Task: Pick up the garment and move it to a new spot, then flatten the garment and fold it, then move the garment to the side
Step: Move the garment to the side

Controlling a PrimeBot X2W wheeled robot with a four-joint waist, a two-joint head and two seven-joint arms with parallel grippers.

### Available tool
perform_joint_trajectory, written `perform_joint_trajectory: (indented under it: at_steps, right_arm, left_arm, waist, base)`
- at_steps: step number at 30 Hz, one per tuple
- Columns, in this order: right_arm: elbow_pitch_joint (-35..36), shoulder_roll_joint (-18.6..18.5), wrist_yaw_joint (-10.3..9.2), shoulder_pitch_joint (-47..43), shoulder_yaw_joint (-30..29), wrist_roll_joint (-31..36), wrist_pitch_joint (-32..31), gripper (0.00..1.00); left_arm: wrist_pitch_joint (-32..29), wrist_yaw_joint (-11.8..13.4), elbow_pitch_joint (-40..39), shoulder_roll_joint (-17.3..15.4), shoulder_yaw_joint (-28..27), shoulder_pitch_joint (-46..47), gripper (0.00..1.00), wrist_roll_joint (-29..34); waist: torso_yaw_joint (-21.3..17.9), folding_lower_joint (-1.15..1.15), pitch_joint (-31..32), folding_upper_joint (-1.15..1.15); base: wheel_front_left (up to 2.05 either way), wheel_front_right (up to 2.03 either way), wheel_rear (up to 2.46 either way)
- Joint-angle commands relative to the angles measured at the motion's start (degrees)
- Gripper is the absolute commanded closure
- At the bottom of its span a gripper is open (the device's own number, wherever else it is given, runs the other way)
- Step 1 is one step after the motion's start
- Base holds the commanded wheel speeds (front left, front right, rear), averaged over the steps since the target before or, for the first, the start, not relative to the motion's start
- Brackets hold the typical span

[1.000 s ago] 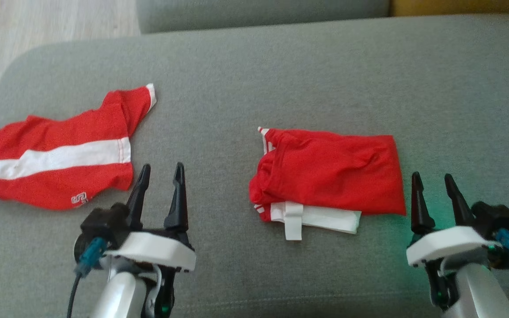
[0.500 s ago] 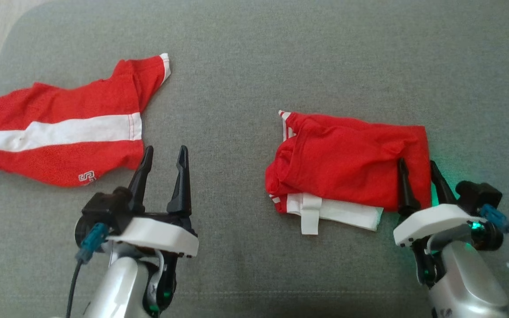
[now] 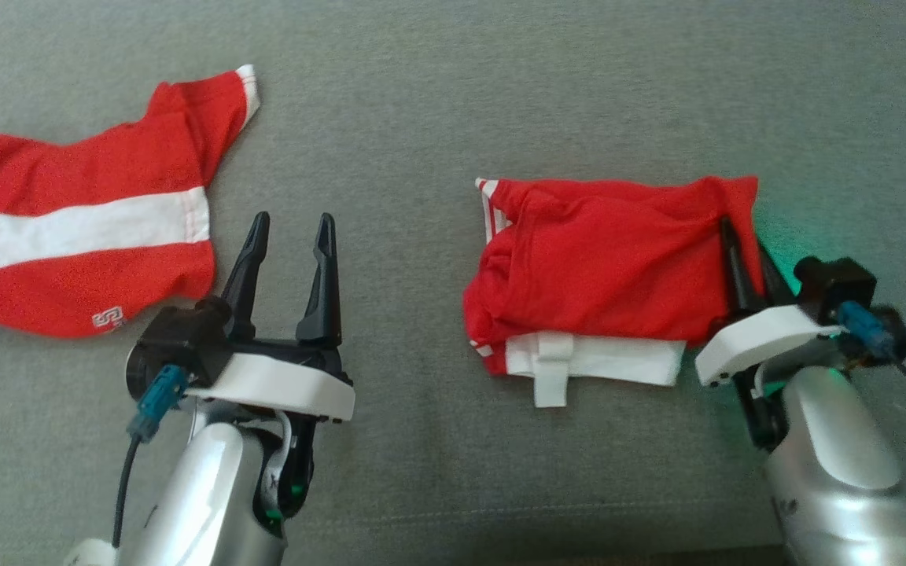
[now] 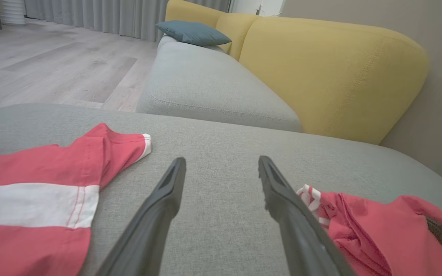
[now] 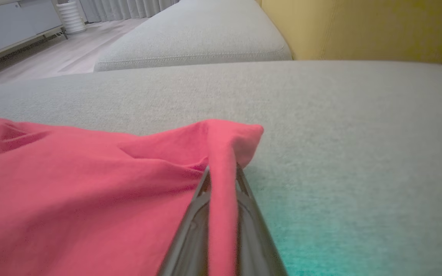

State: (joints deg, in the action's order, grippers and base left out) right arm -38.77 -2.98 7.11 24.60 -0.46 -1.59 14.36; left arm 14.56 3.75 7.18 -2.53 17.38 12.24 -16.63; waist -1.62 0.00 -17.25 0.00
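I note a red-and-white striped shirt [image 3: 68, 228] at 10 o'clock from the left tool [image 3: 293, 220], whose fingers stand apart over bare grey sofa cushion [image 3: 421, 118]. The folded red garment [image 3: 602, 267] lies at that tool's 3 o'clock. The right tool [image 3: 744, 240] is clamped on the garment's 3 o'clock edge.

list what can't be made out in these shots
Striped shirt: head view's left edge cuts it off.
Its logo: too small to read, head view.
Folded garment: lower layers hidden under the red top layer, head view.
Right gripper: in the right wrist view the pinched fold covers its fingertips.
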Motion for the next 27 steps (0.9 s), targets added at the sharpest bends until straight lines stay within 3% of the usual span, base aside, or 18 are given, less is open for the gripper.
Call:
perform_joint_trajectory:
  at_steps: [1, 5, 11, 16, 21, 27]
  right_arm:
    - [2.43, -1.13, 0.37, 1.57, 0.77, 1.02, 0.61, 1.00]
    - [3.86, -5.61, 0.37, 1.64, 0.61, 3.43, 0.62, 1.00]
    - [3.02, -16.03, 0.37, 2.86, 1.53, 4.28, -0.32, 1.00]
    - [0.76, -23.47, 0.37, 4.51, -0.96, 3.60, -1.91, 1.00]
    - [0.49, -26.79, 0.37, 6.36, -4.08, 2.89, -1.76, 1.00]
    - [1.00, -27.77, 0.37, 7.04, -7.17, 3.03, -1.47, 1.00]
  left_arm:
    - [0.44, -0.08, -2.18, -0.34, -1.76, 1.88, 0.00, 0.58]
    - [0.44, -0.16, -2.35, -0.34, -1.61, 2.02, 0.00, 0.58]
    - [0.44, 0.30, -3.51, -0.34, -0.98, 2.36, 0.00, 0.41]
    - [0.44, 0.45, -5.17, -0.34, -0.37, 2.82, 0.00, 0.00]
    - [0.44, 0.38, -6.06, -0.34, -0.33, 3.01, 0.00, 0.29]
    - [0.44, 0.22, -6.36, -0.34, -0.67, 2.72, 0.00, 0.65]
  waist:
    - [-1.16, 0.00, 0.77, 0.00]
    - [-2.86, 0.00, 2.30, 0.00]
    - [-4.59, 0.00, 3.03, 0.00]
    - [-4.58, 0.00, 2.35, 0.00]
    - [-3.97, 0.00, 1.23, 0.00]
    - [-3.39, 0.00, 0.61, 0.00]
  base:
    - [0.00, 0.00, 0.00]
    - [0.00, 0.00, 0.00]
    - [0.00, 0.00, 0.00]
    - [0.00, 0.00, 0.00]
    - [0.00, 0.00, 0.00]
    - [0.00, 0.00, 0.00]
